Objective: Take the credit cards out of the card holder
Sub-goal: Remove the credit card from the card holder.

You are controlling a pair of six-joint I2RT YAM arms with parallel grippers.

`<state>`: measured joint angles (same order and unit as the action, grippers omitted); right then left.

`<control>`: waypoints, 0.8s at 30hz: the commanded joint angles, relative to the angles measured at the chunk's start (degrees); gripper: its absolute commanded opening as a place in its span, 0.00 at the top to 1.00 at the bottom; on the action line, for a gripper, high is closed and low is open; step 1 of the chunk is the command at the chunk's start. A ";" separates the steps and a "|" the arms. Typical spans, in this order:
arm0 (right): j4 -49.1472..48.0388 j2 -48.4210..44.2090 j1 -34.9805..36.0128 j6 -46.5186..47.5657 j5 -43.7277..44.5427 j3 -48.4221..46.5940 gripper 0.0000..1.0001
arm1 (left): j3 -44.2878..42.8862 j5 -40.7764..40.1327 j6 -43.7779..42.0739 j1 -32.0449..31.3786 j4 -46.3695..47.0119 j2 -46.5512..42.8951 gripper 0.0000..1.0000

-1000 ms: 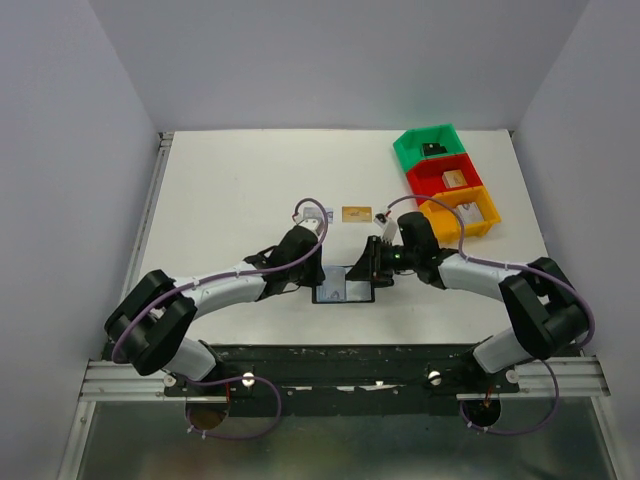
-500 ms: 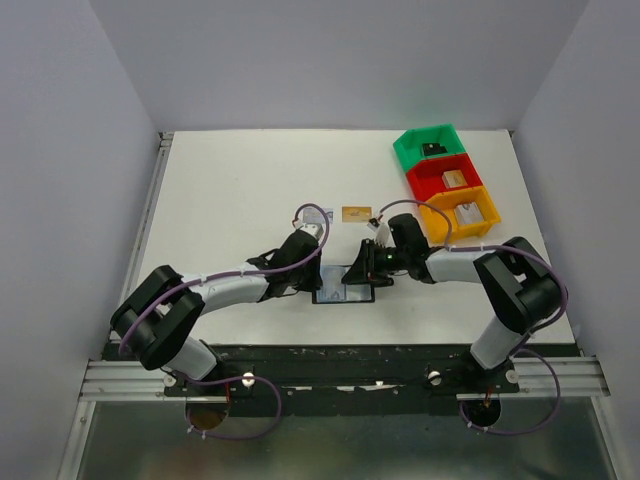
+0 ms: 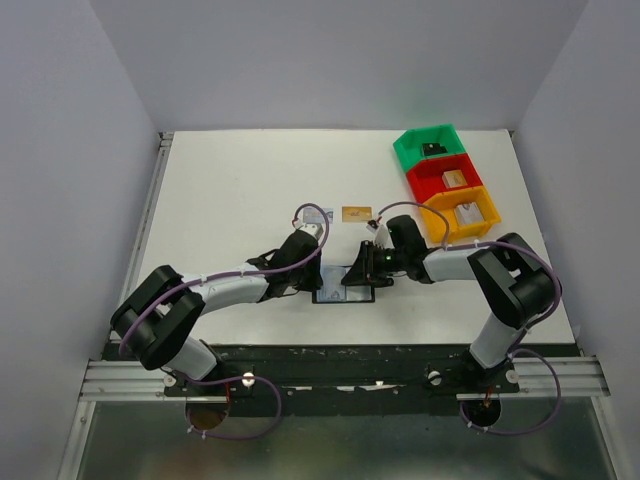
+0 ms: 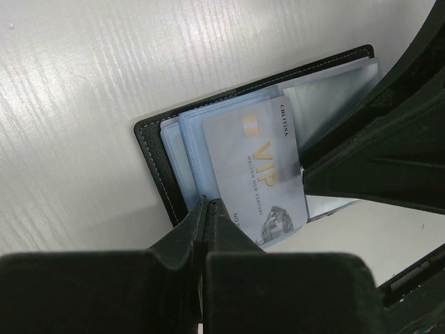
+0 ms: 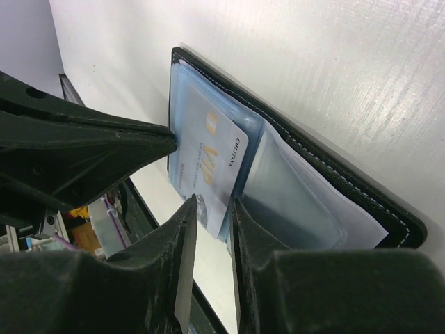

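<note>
One open card holder lower centre on the surface, one silver VIP card inside, one gold card above, left pincer closed, right pincer slightly parted astride that card's corner

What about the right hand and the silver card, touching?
Cannot tell. Right wrist view: a corner of the silver card lies between the fingers of the right hand, but contact isn't plainly shown.

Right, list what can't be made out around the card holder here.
- Top view: card holder partly under left tool and right tool; its contents too small.
- Left wrist: near end of the silver card hidden behind the shut left tool.
- Right wrist: other pockets' contents, behind cloudy sleeves.
- Top view: contents of the bins too small.
</note>
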<state>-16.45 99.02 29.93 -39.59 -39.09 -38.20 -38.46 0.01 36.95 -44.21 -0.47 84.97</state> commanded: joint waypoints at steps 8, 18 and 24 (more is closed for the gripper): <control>-1.31 2.32 0.21 0.22 -0.99 -1.44 0.69 | 0.66 -0.80 0.49 0.17 -0.06 1.43 0.97; -4.64 2.84 0.30 -1.62 -2.65 -1.09 0.69 | 1.02 -0.36 0.49 0.09 0.12 2.13 0.98; -9.74 3.63 0.21 -4.35 -4.94 -0.39 0.70 | 1.28 -0.01 0.49 0.17 0.21 2.31 0.98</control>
<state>-20.03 101.12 29.91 -41.56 -40.82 -38.41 -38.44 0.03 37.39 -44.21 0.64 85.69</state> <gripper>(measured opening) 0.306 0.043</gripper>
